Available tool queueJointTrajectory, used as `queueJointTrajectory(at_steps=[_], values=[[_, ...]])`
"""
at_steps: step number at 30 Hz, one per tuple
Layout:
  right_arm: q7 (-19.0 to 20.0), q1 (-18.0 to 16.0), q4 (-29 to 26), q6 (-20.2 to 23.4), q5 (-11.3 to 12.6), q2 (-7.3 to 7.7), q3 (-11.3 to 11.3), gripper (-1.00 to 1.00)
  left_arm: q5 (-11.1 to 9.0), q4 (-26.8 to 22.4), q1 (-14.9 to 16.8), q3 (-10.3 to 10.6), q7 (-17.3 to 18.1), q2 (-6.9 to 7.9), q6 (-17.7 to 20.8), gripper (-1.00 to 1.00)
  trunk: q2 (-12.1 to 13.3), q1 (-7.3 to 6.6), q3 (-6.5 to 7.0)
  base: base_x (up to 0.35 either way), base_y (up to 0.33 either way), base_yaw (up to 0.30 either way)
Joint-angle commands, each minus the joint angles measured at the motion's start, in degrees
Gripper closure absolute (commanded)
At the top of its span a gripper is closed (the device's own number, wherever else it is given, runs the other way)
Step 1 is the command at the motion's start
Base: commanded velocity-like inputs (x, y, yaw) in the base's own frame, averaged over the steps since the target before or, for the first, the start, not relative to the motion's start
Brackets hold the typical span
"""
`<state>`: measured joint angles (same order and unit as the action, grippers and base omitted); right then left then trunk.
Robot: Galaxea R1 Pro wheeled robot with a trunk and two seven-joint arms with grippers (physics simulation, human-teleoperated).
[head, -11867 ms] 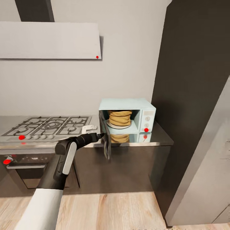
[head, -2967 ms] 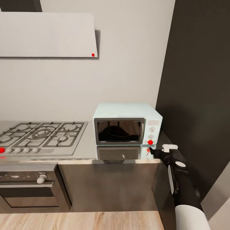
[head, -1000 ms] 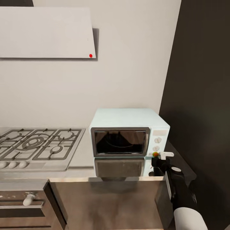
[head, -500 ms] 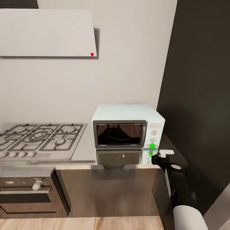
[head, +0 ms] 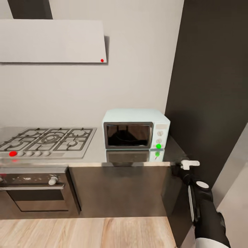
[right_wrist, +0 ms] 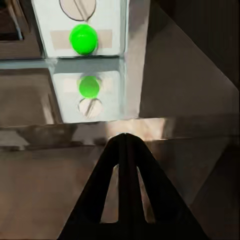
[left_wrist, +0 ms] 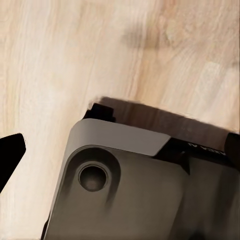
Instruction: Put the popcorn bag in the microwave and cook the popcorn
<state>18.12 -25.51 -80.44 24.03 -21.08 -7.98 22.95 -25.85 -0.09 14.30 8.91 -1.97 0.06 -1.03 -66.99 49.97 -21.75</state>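
The mint-blue microwave [head: 136, 132] stands on the shiny grey countertop [head: 89, 156] with its dark glass door closed. A green dot [head: 158, 146] glows at the foot of its cream panel, and the dot [right_wrist: 83, 38] is mirrored in the countertop [right_wrist: 175, 90]. The popcorn bag and the popcorn are hidden behind the dark door. My right gripper [head: 179, 168] hangs just off the counter's front edge, below and right of the panel. Its fingers [right_wrist: 125, 150] are pressed together, shut on nothing. My left gripper [left_wrist: 122, 150] points down at the floor, one black fingertip [left_wrist: 11, 155] far to the side, open.
A gas hob [head: 48, 139] lies left of the microwave, under a white hood [head: 51, 41], with a dark built-in oven [head: 34, 193] below. A tall dark cabinet [head: 213, 86] rises right of the counter. Light wood floor [head: 86, 234] lies in front, and my grey base [left_wrist: 130, 195] is below the left wrist.
The microwave's dot has turned from red to green. My right gripper has drawn back from the panel to beyond the counter's edge. The camera has backed away. The door, open earlier, is closed.
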Motion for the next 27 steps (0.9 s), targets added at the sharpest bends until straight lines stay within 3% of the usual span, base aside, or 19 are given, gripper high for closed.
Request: queueJointTrajectory(at_steps=[1, 3, 7, 9, 11, 13, 15, 17, 19, 27], values=[[0.59, 0.57, 0.55, 0.21, -0.49, -0.09, 0.18, 1.0, -0.43, 0.0, 0.03, 0.49, -0.14, 0.01, -0.11, -1.0, -0.04, -0.04, -0.06, -0.345, 0.0, 0.0], [0.43, 0.97, 8.48, 0.79, -0.46, 0.24, 0.33, 1.0, -0.44, 0.0, 0.03, 0.49, -0.14, 0.06, -0.11, -1.0, -0.04, -0.04, -0.06, -0.321, 0.0, 0.0], [-0.46, 1.06, 31.25, -0.34, -0.58, 0.93, 0.52, 1.0, -0.51, 0.0, 0.03, 0.49, -0.14, 0.11, -0.11, -1.0, -0.04, -0.04, -0.06, -0.208, 0.0, 0.0], [-4.41, 1.07, 48.0, -7.42, -1.18, 3.21, 0.52, 1.0, -0.52, 0.0, 0.03, 0.49, -0.13, 0.34, -0.11, -1.0, -0.04, -0.04, -0.06, -0.03, 0.0, 0.0], [-12.3, 1.07, 66.68, -17.7, -1.57, 5.35, 0.45, 1.0, -0.47, 0.0, 0.03, 0.49, -0.11, 0.31, -0.11, -1.0, -0.04, -0.04, -0.06, -0.004, 0.0, 0.0], [-16.41, 0.99, 78.14, -24.28, -1.59, 8.36, 0.32, 1.0, -0.44, 0.03, 0.03, 0.49, -0.07, 0.34, -0.11, -1.0, -0.04, -0.04, -0.06, -0.001, 0.0, 0.0], [-18.01, 3.94, 81.22, -26.91, -1.53, 9.73, 0.27, 1.0, -0.4, 0.07, 0.03, 0.49, -0.06, 0.37, -0.11, -1.0, -0.04, -0.04, -0.06, 0.0, 0.0, 0.0], [-18.55, 11.18, 82.07, -28.6, -1.45, 9.93, 0.32, 1.0, -0.34, 0.09, 0.03, 0.49, -0.05, 0.37, -0.07, -1.0, -0.04, -0.04, -0.06, 0.0, 0.0, 0.0], [-18.75, 15.32, 82.3, -31.64, -1.09, 9.94, 0.54, 1.0, -0.21, 0.09, 0.03, 0.49, -0.09, 0.37, -0.03, -1.0, -0.04, -0.04, -0.06, 0.0, 0.0, 0.0], [-18.82, 17.41, 82.38, -33.17, -0.72, 9.95, 1.02, 1.0, -0.14, 0.01, 0.03, 0.58, -0.52, 2.03, -0.01, -1.0, -0.04, -0.04, -0.06, 0.0, 0.0, 0.0]])
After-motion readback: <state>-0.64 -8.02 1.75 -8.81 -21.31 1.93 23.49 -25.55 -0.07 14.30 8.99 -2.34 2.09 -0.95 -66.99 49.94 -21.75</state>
